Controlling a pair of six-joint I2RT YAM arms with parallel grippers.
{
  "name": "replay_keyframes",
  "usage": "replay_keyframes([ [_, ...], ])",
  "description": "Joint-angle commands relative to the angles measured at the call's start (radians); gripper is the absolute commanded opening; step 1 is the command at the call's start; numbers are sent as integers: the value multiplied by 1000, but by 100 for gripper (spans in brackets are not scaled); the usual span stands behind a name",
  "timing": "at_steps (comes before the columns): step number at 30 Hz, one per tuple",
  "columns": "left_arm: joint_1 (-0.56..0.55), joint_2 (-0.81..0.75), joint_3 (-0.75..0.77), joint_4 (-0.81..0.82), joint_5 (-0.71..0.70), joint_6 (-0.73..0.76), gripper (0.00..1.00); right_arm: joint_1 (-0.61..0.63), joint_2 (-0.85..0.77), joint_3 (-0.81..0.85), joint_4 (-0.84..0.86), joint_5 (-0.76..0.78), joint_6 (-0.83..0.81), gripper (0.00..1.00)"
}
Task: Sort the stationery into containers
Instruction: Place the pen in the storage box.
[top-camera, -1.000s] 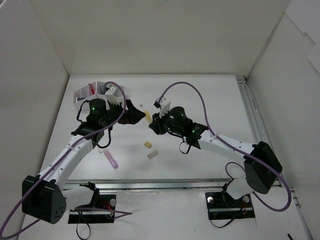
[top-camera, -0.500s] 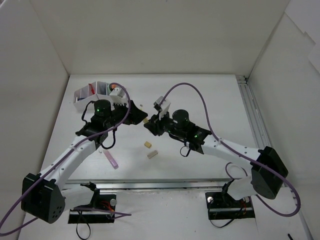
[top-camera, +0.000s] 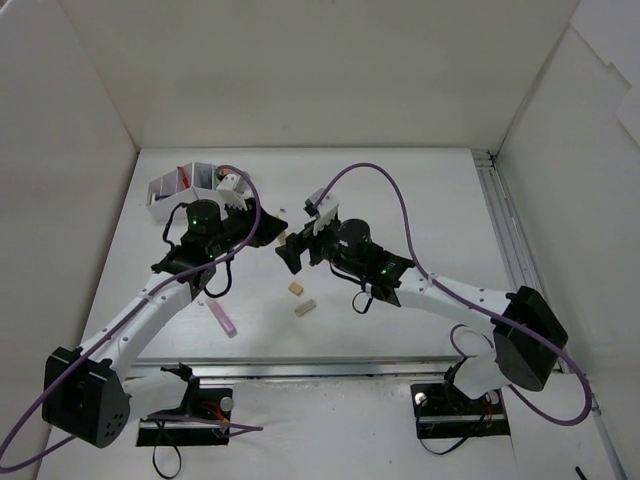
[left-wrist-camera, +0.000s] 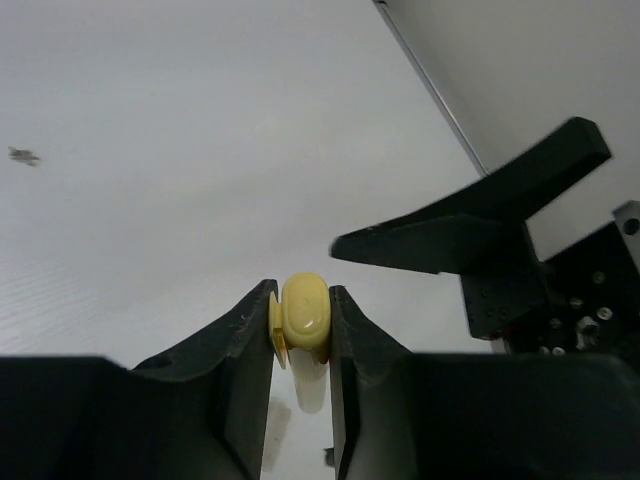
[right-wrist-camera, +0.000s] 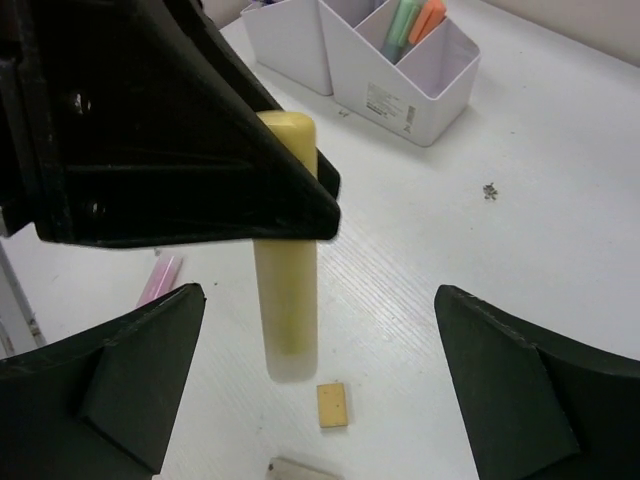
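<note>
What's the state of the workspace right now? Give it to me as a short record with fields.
left gripper: shut on the yellow marker
right gripper: open, fingers on either side of the yellow marker, not touching it
box: back left; green marker and orange marker in one compartment
loose on table: eraser, second eraser, pink marker

Glossy yellow marker (left-wrist-camera: 303, 318), matt white table (left-wrist-camera: 150, 150)

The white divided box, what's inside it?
In the box, one compartment holds a green marker and an orange marker. Other compartments are cropped; from above, the left arm covers part of them.
</note>
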Motion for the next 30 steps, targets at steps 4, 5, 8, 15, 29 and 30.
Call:
replay_keyframes([
  [4,126,-17,90,76,-228,122,0,-6,-109,-55,109,204,67,98],
  [5,154,11,112,94,-225,133,0,-21,-126,-72,107,226,87,98],
  [8,247,108,201,107,-243,160,0,-65,-198,-153,100,316,143,98],
  [15,338,413,435,165,-225,242,0,-130,-307,-184,-115,433,109,98],
  [29,376,743,710,116,-377,323,0,-199,-313,-199,-250,467,120,98],
  [30,376,742,701,115,-386,324,0,-203,-304,-196,-249,461,121,98],
])
